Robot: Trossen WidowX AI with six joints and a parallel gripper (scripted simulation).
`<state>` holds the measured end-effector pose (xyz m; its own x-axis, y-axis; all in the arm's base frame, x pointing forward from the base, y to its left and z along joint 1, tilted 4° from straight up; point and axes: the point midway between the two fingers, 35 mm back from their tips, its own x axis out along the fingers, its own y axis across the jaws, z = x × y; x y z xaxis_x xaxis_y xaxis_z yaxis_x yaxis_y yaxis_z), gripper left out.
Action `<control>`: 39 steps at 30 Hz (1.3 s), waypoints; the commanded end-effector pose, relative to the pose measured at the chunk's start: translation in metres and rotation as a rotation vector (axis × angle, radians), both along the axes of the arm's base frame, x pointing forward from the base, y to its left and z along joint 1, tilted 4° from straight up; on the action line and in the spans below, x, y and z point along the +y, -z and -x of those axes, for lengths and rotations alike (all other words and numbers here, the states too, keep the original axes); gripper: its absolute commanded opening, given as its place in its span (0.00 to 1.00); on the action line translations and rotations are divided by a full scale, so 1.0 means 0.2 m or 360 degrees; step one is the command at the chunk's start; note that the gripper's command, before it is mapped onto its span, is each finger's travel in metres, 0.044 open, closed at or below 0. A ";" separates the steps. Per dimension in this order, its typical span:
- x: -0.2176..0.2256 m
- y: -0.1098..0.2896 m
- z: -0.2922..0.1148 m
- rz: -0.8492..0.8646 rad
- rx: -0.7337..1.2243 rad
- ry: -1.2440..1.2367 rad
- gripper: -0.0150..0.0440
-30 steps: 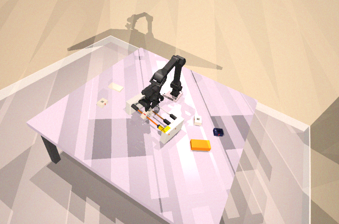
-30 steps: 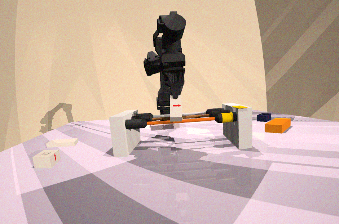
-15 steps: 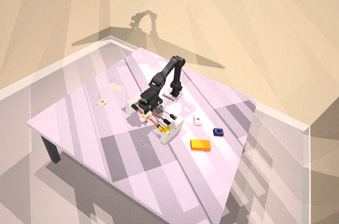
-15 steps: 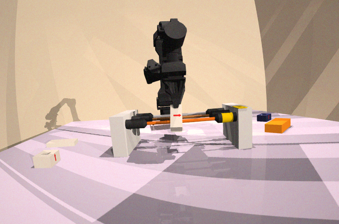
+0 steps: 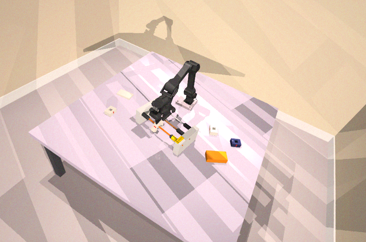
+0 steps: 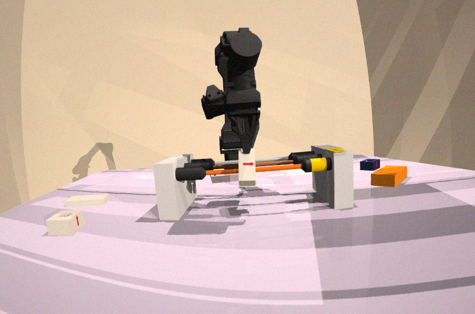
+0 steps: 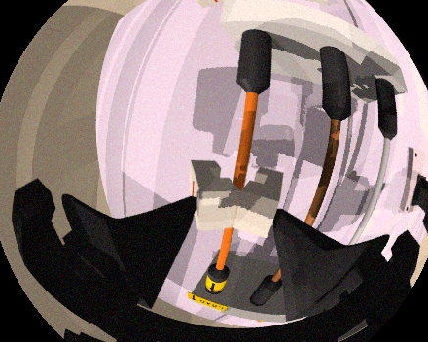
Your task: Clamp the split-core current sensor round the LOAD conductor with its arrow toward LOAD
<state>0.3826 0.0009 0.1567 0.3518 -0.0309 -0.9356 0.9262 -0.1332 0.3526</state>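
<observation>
My gripper (image 5: 159,120) (image 6: 247,151) (image 7: 236,209) points down, shut on the cream split-core sensor (image 5: 154,128) (image 6: 246,174) (image 7: 212,219). The sensor's two halves still stand apart in a V in the wrist view, opening downward. The orange LOAD conductor (image 5: 164,130) (image 6: 276,167) (image 7: 249,117) runs into the gap between the halves; the sensor hides the part of it there. The red arrow on the sensor's outer face points right in the exterior view, toward the yellow LOAD marker (image 5: 179,139) (image 6: 318,164) (image 7: 207,302). The meeting ends of the halves are partly hidden.
Brown (image 7: 329,165) and grey (image 7: 375,194) conductors run alongside, between two end blocks (image 6: 167,191) (image 6: 342,184). An orange block (image 5: 216,156), a dark blue part (image 5: 232,143) and a white part (image 5: 213,133) lie on one side. A cream part (image 5: 108,113) and flat slab (image 5: 124,94) lie opposite.
</observation>
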 end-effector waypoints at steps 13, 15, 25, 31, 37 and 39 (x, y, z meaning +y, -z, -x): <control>0.00 -0.01 0.00 0.0000 -0.0004 0.0000 0.25; 0.00 -0.01 0.00 0.0000 -0.0004 0.0000 0.25; 0.00 -0.01 0.00 0.0000 -0.0004 0.0000 0.25; 0.00 -0.01 0.00 0.0000 -0.0004 0.0000 0.25; 0.00 -0.01 -0.01 -0.0004 0.0038 -0.0001 0.25; 0.00 -0.01 -0.02 -0.0008 0.0071 -0.0002 0.25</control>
<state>0.3821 0.0001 0.1568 0.3228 -0.0320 -0.9459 0.9364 -0.1348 0.3241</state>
